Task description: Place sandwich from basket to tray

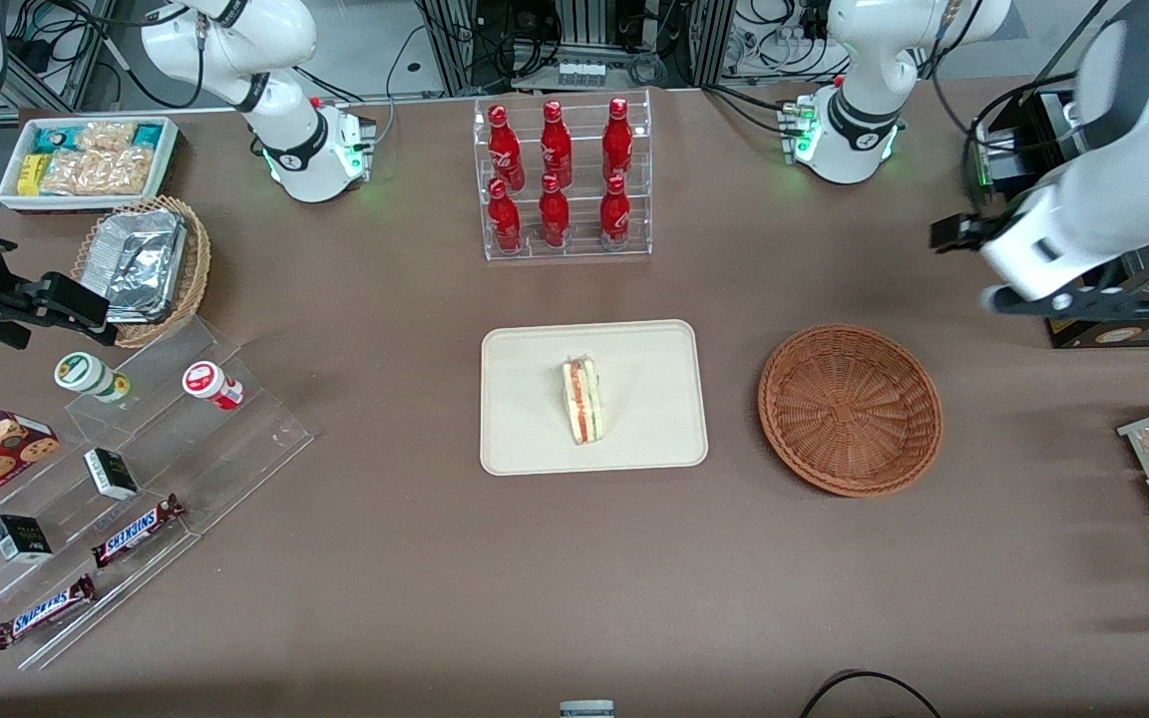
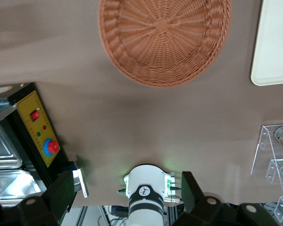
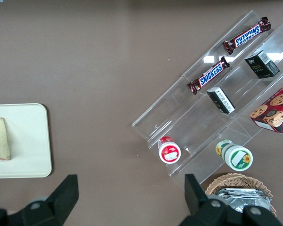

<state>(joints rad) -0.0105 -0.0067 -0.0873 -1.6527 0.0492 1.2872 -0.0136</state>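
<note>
The sandwich (image 1: 582,401) (image 3: 0,140), a pale wedge with red and green layers, lies near the middle of the cream tray (image 1: 535,439) (image 2: 278,47) (image 3: 28,141). Beside the tray, toward the working arm's end, the reddish-brown wicker basket (image 1: 850,409) (image 2: 165,40) holds nothing. My gripper (image 2: 127,195) hangs high above the table at the working arm's end, farther from the front camera than the basket and well apart from it. It is open, with nothing between its fingers.
A black control box (image 2: 37,132) with a red button stands near my gripper. An acrylic rack of red bottles (image 1: 560,179) stands farther from the front camera than the tray. Clear steps with candy bars (image 1: 126,479), a tan basket of foil trays (image 1: 146,264) and a white snack bin (image 1: 86,160) fill the parked arm's end.
</note>
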